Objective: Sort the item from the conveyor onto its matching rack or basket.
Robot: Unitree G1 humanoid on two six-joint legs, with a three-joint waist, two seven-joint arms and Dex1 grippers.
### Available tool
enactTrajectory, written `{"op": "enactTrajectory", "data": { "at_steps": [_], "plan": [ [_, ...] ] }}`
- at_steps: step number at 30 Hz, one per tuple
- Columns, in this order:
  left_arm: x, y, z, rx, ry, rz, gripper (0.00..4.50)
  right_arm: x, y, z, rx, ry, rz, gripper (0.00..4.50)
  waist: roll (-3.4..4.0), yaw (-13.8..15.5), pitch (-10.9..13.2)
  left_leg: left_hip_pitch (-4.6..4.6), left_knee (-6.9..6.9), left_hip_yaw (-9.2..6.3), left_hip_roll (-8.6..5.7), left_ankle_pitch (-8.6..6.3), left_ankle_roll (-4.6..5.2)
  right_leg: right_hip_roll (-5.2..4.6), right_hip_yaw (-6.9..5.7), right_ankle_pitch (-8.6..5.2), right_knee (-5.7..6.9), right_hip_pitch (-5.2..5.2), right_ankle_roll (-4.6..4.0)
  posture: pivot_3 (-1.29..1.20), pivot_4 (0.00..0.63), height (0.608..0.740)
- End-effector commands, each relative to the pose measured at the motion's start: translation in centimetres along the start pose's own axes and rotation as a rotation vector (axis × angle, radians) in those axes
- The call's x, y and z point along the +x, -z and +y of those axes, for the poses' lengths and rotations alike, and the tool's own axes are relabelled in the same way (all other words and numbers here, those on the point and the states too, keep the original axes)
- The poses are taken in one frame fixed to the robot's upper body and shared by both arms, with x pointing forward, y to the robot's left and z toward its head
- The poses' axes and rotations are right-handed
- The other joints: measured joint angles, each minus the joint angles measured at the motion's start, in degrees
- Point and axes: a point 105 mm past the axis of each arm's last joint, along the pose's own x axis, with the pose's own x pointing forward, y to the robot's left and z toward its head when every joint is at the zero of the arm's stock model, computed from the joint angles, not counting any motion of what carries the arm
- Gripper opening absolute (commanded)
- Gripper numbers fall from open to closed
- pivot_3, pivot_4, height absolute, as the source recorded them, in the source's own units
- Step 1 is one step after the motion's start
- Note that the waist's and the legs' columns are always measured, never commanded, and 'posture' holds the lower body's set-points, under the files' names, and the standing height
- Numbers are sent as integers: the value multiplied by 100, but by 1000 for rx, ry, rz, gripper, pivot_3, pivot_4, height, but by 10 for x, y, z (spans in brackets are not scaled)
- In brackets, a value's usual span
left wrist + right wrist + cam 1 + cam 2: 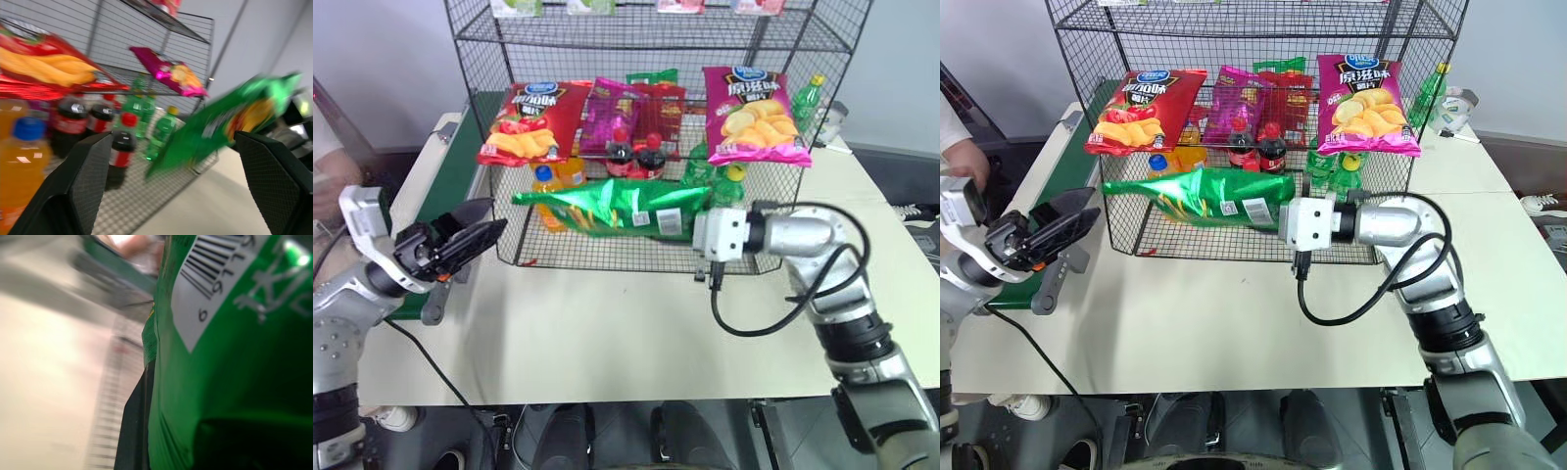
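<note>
The item, a glossy green crisp bag (607, 208), hangs level in front of the rack's (646, 39) lower mesh, above the table. My right gripper (697, 227) is shut on its right end; the right wrist view has the bag's barcode side (234, 357) pressed against a black finger (134, 431). Off to the left, my left gripper (475, 233) stands open and empty, apart from the bag's left tip and beside the conveyor (460, 166). From the left wrist the bag (230, 117) shows between the spread fingers (83, 186).
Inside the rack a red crisp bag (533, 122) and a magenta one (754, 113) lie on the middle shelf, with cola bottles (631, 157), an orange bottle (553, 181) and green bottles below. A person's hand (964, 162) is at far left. The white table (626, 323) stretches in front.
</note>
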Motion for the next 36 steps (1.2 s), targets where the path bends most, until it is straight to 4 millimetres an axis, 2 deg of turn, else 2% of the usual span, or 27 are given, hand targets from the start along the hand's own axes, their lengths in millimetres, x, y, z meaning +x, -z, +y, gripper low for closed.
{"op": "enactTrajectory", "data": {
  "at_steps": [1, 3, 5, 9, 11, 15, 17, 21, 30, 36],
  "plan": [
    [-5, -8, 2, 104, -45, -22, 4273, -11, -4, -38, -228, 158, 117, 45, 0, 5, 0, -1, 0, 0, -1, 0, 0, -3, 0, 0, -1, 0, 0, 0, 150, 739],
    [-3, -6, 4, 153, -59, -14, 4273, -12, -6, -53, -314, 234, 176, 45, -2, 16, 0, -2, 0, 0, -3, 0, 0, -8, -1, 0, -1, -1, 0, 0, 150, 739],
    [-2, -6, 6, 178, -76, -14, 4273, -14, -3, -59, -390, 270, 250, 45, -2, 16, -1, -2, 0, 1, -3, 1, -2, -8, -1, 0, 0, -1, 0, 0, 150, 739],
    [-1, -3, 14, 329, -138, 4, 4273, -23, 19, -76, -406, 431, 470, 45, -2, 16, -1, -2, 0, 2, -3, 2, -3, -8, 1, 0, 0, -1, -1, 0, 150, 739],
    [1, -1, 15, 352, -146, -4, 4273, -20, 27, -76, -371, 464, 524, 45, -2, 15, -1, -2, 0, 3, -4, 2, -3, -8, 1, 0, 0, -2, -1, 0, 150, 739],
    [3, 1, 9, 405, -127, 10, 4273, -15, 55, -64, -263, 438, 633, 45, -2, -9, -1, -3, -2, 3, -2, 2, -2, -5, 1, 0, 2, -4, -1, 0, 150, 739],
    [2, 3, 5, 382, -117, 14, 4273, -18, 66, -68, -244, 462, 677, 45, -1, -12, -1, -4, -2, 4, -2, 1, -2, -5, 2, 0, 2, -5, -1, 0, 150, 739],
    [-2, 5, -1, 356, -110, 16, 4273, -17, 68, -76, -242, 477, 682, 45, -1, -8, 0, -6, -2, 5, -3, 1, -2, -7, 3, 0, 3, -8, -1, 0, 150, 739],
    [-3, 10, 0, 347, -140, 11, 4273, -2, 76, -66, -296, 417, 741, 45, -1, -21, -1, -6, -3, 4, -2, 1, -2, -7, 3, 0, 4, -10, -1, 0, 150, 739],
    [-1, 14, 1, 340, -140, 12, 4273, 6, 84, -71, -310, 451, 781, 45, -1, -18, -1, -6, -2, 4, -3, 2, -2, -6, 2, 0, 5, -9, -1, 0, 150, 739]
  ]
}}
